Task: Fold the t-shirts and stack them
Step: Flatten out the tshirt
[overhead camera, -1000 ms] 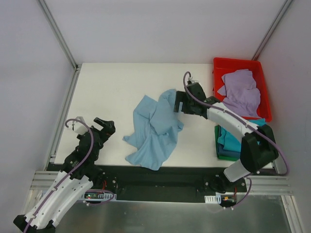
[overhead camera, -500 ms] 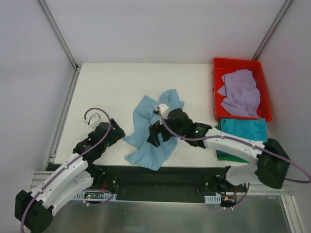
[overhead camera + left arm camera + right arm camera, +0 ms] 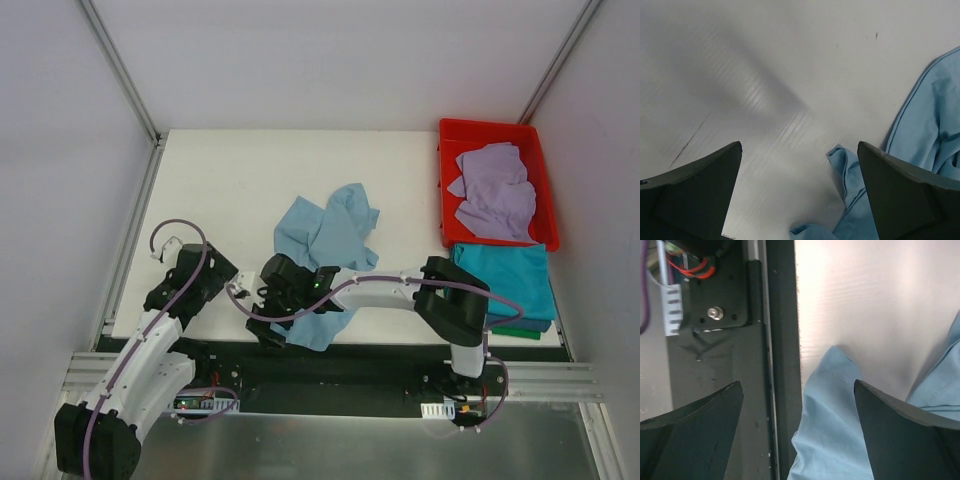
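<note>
Our right gripper (image 3: pixel 274 333) has swung across the light blue t-shirt (image 3: pixel 330 232) to its near corner, and with our left gripper (image 3: pixel 213 275) also spread empty, we look ready to grab.

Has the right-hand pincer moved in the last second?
Yes: the right pincer swung away from the red bin, leftward to the table's near edge.

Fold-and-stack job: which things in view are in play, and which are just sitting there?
In play:
- light blue tee, crumpled mid-table
- lavender tee, in the bin
- folded stack, teal tee on top

Just sitting there:
- red bin
</note>
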`<state>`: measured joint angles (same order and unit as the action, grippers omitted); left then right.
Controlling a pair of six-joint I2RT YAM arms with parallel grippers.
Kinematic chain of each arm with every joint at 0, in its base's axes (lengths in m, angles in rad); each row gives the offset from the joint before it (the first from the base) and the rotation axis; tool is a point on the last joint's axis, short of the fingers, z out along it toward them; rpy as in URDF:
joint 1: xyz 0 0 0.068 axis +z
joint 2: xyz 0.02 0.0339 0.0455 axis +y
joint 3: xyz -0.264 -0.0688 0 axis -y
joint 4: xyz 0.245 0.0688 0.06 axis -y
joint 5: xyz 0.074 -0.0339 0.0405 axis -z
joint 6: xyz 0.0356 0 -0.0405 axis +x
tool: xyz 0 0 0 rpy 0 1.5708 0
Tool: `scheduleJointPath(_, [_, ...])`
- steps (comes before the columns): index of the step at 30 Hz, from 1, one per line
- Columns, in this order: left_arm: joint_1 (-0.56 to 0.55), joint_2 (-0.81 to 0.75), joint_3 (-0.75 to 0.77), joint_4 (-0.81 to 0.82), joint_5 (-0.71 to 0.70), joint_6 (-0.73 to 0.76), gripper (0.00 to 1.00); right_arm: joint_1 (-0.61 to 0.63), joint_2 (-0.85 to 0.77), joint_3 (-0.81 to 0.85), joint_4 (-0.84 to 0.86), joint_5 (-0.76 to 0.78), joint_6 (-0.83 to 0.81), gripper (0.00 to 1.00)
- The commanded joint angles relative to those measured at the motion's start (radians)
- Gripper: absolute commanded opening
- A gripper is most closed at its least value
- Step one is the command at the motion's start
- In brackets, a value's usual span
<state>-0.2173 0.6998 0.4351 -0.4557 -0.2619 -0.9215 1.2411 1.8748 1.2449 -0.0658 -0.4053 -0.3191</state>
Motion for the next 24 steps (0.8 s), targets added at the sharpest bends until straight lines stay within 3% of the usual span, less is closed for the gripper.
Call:
scheduleJointPath(1, [0.013,0.015,0.004,-0.017,0.01,0.032,0.99,0.0,0.067,0.05,-0.034,0.07,-0.034,0.93])
scheduleJointPath(8, [0.015,-0.002,-0.009,-0.017,0.007,0.035,0.99,0.061,0.122,0.07,-0.157,0.302,-0.083,0.73])
scheduleJointPath(12, [0.016,-0.016,-0.019,-0.017,0.006,0.02,0.99,0.099,0.122,0.064,-0.151,0.399,-0.081,0.29])
scheduleJointPath(13, [0.016,-0.019,-0.018,-0.017,0.01,0.021,0.99,0.103,0.119,0.061,-0.146,0.471,-0.071,0.23])
scheduleJointPath(19, [0.016,-0.049,-0.015,-0.018,0.044,0.039,0.99,0.101,0.037,0.031,-0.086,0.638,-0.037,0.0])
scheduleJointPath(24, [0.016,-0.071,-0.012,-0.014,0.117,0.047,0.99,0.061,-0.205,-0.062,0.027,0.701,0.007,0.0])
